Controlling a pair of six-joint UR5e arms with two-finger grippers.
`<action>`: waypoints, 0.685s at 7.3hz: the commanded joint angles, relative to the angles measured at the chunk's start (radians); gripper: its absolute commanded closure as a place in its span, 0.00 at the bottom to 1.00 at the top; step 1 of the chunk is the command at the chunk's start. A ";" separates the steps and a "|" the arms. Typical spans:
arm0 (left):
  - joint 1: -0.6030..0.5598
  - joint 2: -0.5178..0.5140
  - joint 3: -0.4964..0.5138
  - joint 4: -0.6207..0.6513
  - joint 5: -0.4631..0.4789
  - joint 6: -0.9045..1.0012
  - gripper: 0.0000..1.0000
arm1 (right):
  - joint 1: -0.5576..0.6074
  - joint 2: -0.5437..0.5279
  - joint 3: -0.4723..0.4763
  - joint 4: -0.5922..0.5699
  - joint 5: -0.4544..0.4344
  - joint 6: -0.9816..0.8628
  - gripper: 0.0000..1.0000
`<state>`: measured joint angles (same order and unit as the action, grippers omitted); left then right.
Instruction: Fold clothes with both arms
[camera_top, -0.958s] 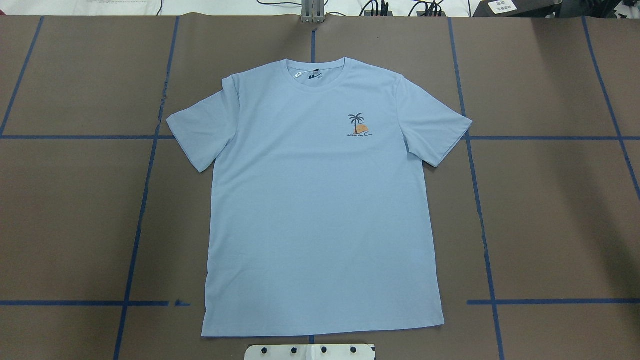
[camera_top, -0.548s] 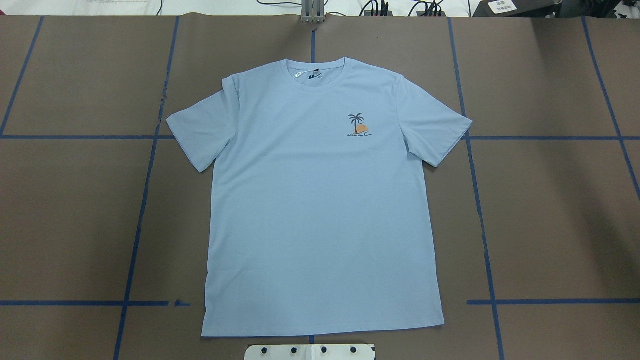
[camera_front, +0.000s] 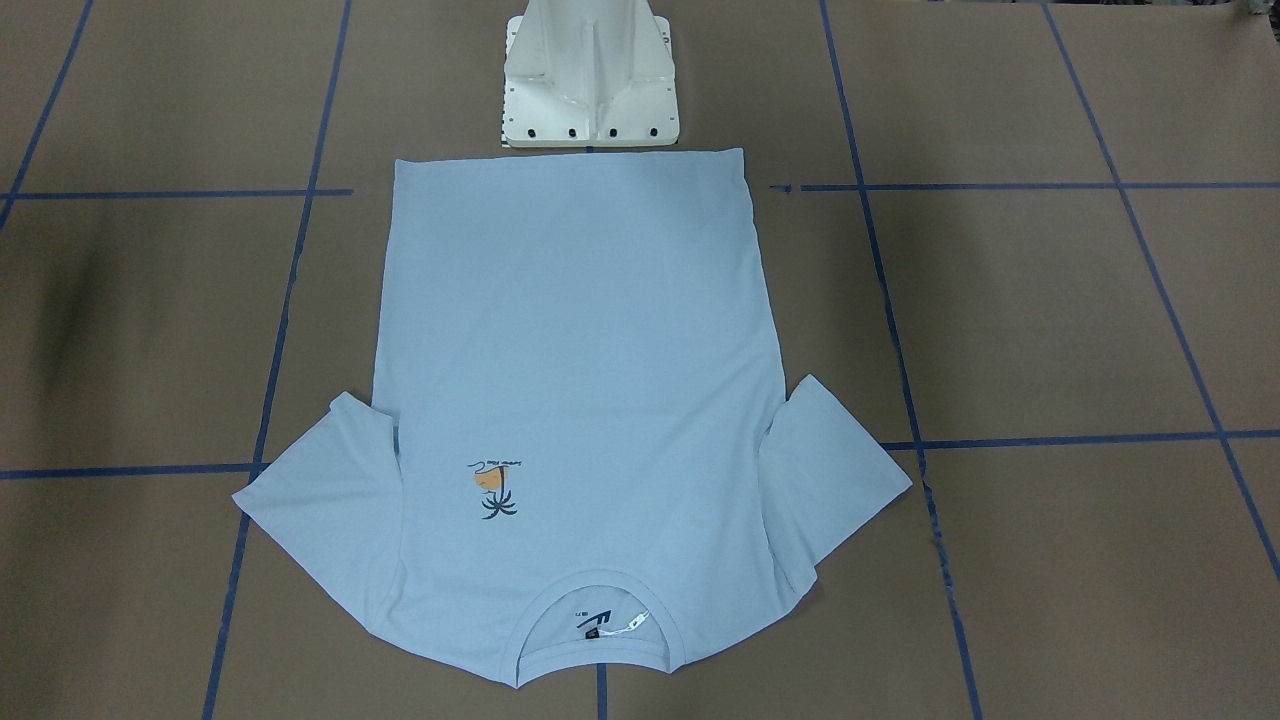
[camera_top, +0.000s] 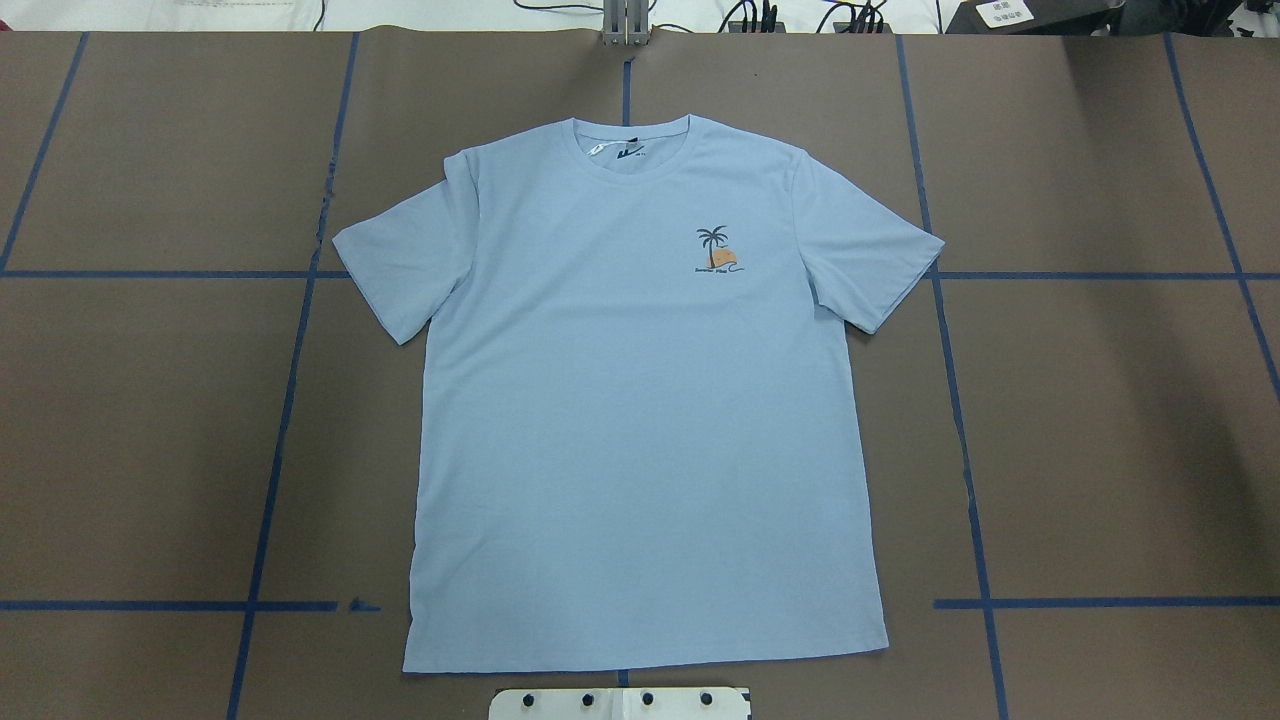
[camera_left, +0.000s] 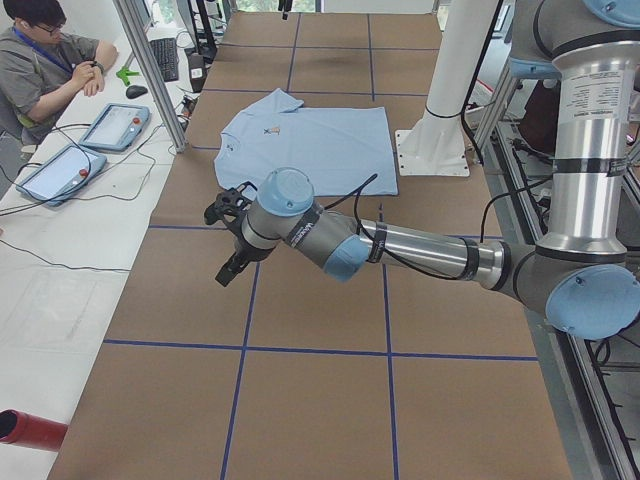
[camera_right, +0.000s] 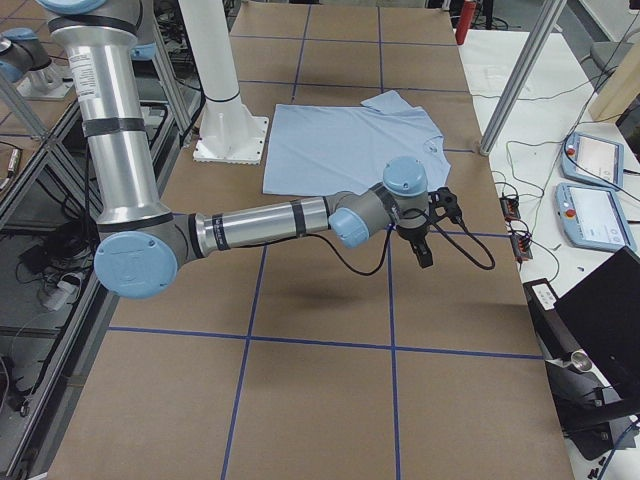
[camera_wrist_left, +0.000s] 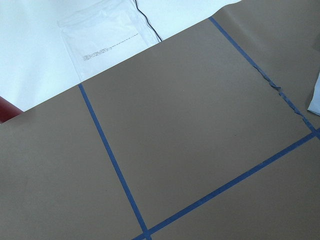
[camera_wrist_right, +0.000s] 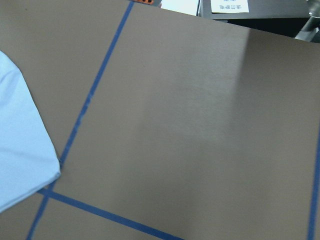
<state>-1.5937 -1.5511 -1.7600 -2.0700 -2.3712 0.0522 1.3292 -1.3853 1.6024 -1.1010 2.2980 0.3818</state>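
Overhead exterior is showing you the light blue short-sleeved fabric T-shirt (camera_top: 640, 400) lying flat at the middle of the brown paper-covered table (camera_top: 1100, 420), collar away from the robot, long axis running outward. Black left gripper (camera_left: 224, 272) and black right gripper (camera_right: 424, 252) are hanging outboard of their own sleeves, about equally near; released or clenched, you cannot tell.

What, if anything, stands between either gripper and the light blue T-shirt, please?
Nothing visible does. The left gripper and the right gripper hang over bare brown table to either side of the flat light blue T-shirt; only blue tape lines lie between.
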 joint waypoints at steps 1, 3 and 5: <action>-0.002 0.006 -0.004 -0.005 -0.003 0.000 0.00 | -0.213 0.067 -0.013 0.111 -0.200 0.338 0.08; -0.002 0.014 -0.010 -0.005 -0.003 0.001 0.00 | -0.338 0.130 -0.096 0.159 -0.338 0.475 0.21; -0.002 0.014 -0.009 -0.009 -0.003 0.001 0.00 | -0.383 0.135 -0.203 0.280 -0.374 0.495 0.26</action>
<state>-1.5953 -1.5378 -1.7692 -2.0762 -2.3745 0.0535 0.9806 -1.2589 1.4680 -0.8921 1.9508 0.8512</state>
